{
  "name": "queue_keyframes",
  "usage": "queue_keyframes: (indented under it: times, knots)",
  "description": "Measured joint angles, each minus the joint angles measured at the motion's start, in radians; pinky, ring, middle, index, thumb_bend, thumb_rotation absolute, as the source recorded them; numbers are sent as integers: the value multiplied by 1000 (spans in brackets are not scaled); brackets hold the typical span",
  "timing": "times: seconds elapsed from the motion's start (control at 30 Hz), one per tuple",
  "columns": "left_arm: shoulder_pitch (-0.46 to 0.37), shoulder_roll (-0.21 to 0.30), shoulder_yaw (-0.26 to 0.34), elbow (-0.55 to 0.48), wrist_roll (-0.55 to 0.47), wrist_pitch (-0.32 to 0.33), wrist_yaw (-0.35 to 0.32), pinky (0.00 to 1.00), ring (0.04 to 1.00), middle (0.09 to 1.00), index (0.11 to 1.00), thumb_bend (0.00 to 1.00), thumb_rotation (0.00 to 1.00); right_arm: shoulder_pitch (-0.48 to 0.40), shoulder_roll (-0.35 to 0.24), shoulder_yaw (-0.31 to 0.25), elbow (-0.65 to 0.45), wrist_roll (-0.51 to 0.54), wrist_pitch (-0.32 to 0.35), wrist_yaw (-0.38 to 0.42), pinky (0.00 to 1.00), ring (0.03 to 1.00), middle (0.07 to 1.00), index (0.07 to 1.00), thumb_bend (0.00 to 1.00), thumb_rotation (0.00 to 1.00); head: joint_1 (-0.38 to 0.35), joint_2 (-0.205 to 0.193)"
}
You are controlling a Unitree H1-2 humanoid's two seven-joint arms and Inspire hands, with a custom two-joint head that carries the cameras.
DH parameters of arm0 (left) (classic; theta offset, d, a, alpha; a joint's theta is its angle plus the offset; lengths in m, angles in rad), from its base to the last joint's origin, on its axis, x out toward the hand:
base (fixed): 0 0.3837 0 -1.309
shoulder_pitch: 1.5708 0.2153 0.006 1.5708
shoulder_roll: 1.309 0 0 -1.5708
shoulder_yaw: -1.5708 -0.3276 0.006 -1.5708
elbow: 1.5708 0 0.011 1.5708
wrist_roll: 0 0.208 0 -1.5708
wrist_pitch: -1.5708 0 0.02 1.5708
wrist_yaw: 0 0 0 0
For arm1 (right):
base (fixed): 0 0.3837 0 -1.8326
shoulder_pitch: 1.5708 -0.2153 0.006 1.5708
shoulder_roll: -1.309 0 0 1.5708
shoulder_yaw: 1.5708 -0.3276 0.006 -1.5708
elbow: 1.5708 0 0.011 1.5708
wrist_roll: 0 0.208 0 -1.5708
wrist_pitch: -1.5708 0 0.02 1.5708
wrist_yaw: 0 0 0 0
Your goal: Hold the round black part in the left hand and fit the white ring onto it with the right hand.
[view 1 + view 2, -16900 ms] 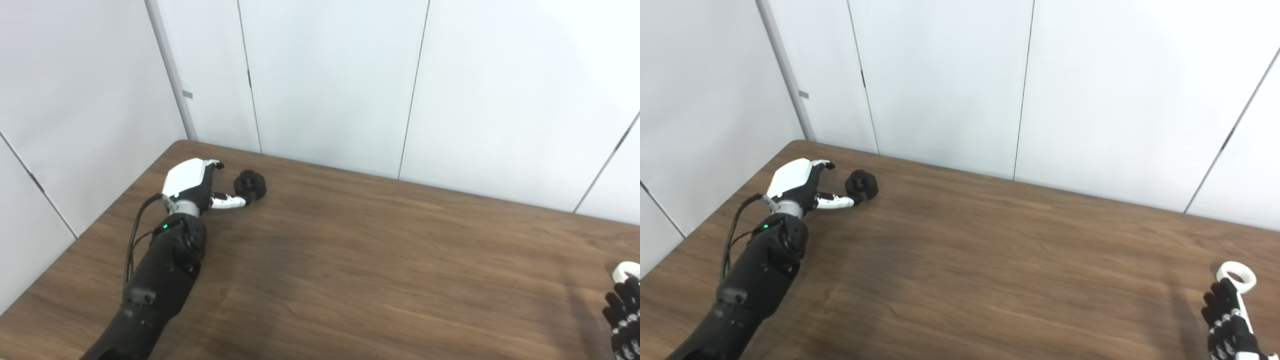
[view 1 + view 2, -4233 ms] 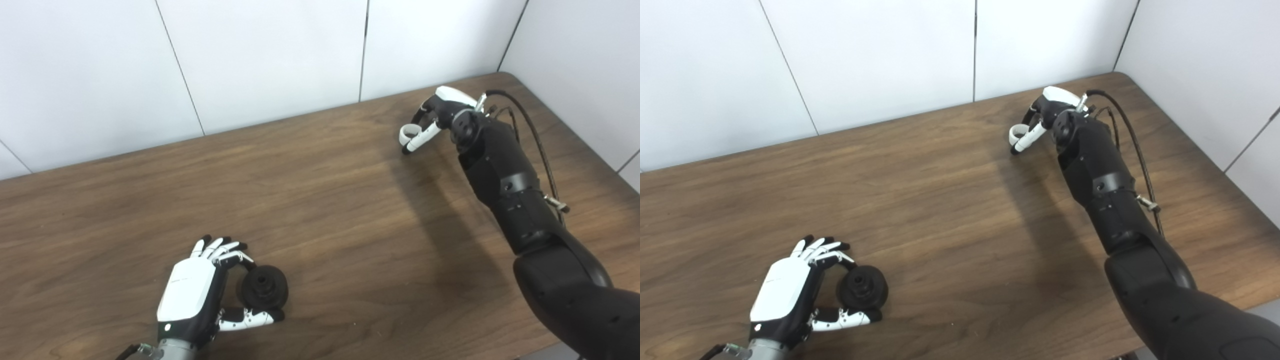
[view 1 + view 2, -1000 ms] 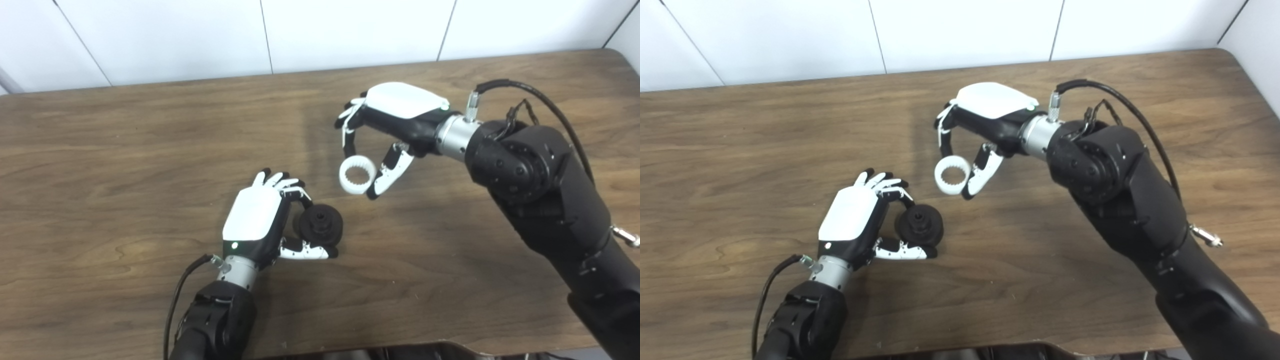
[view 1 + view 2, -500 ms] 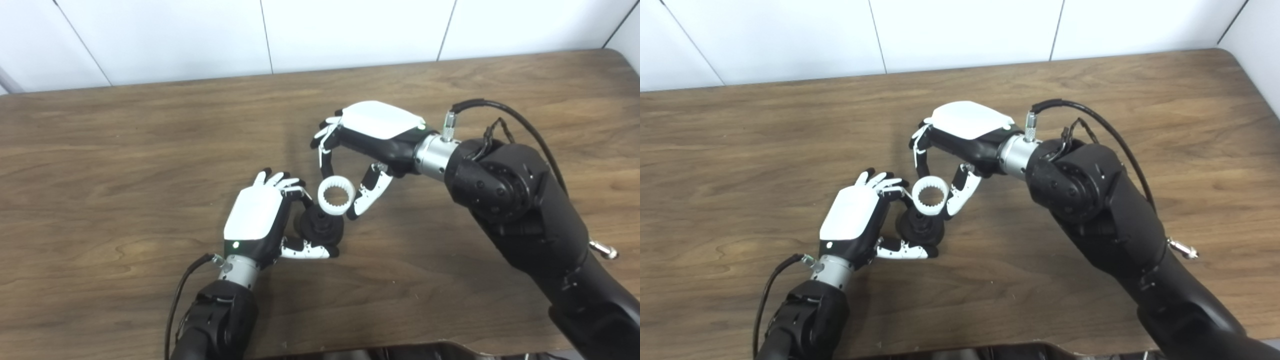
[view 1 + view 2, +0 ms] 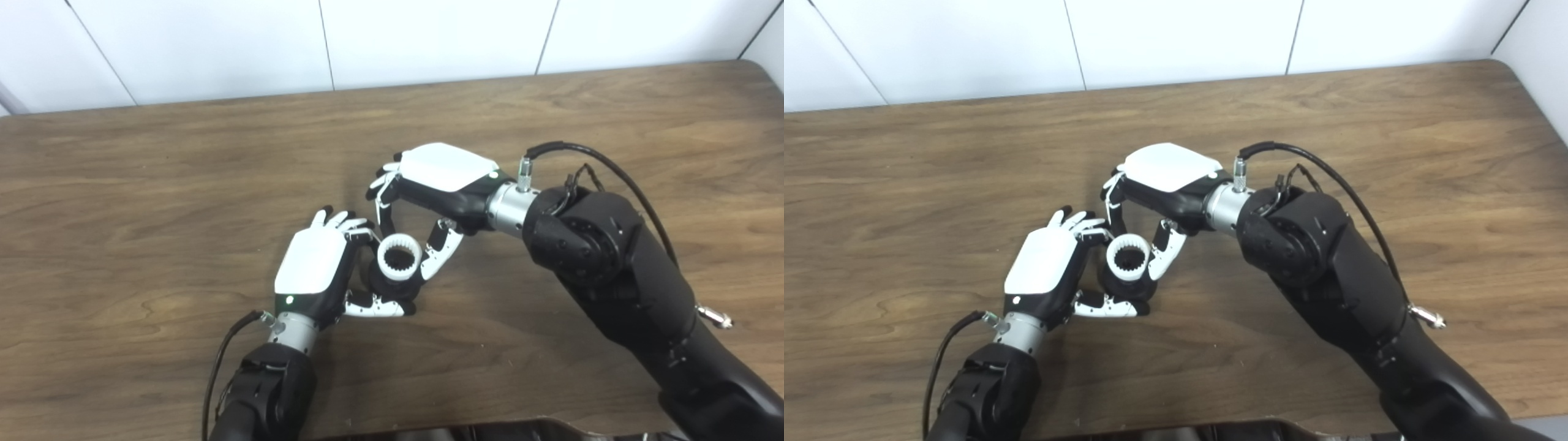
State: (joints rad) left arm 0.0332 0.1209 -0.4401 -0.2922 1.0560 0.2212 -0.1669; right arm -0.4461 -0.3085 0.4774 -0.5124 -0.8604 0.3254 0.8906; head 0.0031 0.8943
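Note:
The round black part [image 5: 397, 289] stands near the table's front middle, held between the fingers and thumb of my left hand [image 5: 315, 269]. Directly over it sits the white toothed ring [image 5: 399, 258], pinched by my right hand [image 5: 432, 184], which reaches in from the right. The ring covers the top of the black part, and I cannot tell whether it is seated or hovering just above. In the right eye view the ring [image 5: 1128, 258] hides most of the black part [image 5: 1115, 286].
The brown wooden table [image 5: 153, 184] stretches around both hands, with white wall panels [image 5: 429, 30] behind it. A black cable [image 5: 612, 177] loops over my right wrist. The table's front edge lies just below my left forearm [image 5: 263, 392].
My right hand has carried the white ring down and to the left, from beside the black part to right on top of it. My left hand has stayed in place.

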Motion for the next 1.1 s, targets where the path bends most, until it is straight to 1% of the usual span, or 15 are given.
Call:
queue_keyframes:
  times: [0.1, 0.37, 0.57, 0.8, 1.1]
  knots:
    - [0, 0, 0, 0, 0, 0, 0, 999, 907, 818, 485, 521, 50, 13, 4, -2, 8, -5, -15, -7, 1000, 930, 840, 484, 525, 138, -2, 0]
    - [0, 0, -1, -1, 2, 1, -1, 994, 904, 816, 486, 522, 51, 27, 9, -7, 31, -21, -20, -12, 1000, 930, 842, 484, 525, 137, -2, 2]
    - [0, 0, -1, -1, 2, 1, -1, 989, 904, 817, 486, 521, 51, 40, 11, -11, 38, -21, -22, -35, 1000, 930, 843, 484, 525, 137, -2, 2]
    - [0, 0, -1, -1, 2, 1, -1, 994, 906, 818, 486, 522, 51, 40, 13, -14, 64, -23, -22, -40, 1000, 933, 846, 484, 525, 137, -5, 3]
    - [-1, -1, -2, -1, 5, 2, -4, 994, 905, 818, 486, 522, 51, 41, 26, -13, 65, -24, -23, -41, 1000, 932, 845, 483, 525, 138, -5, 2]
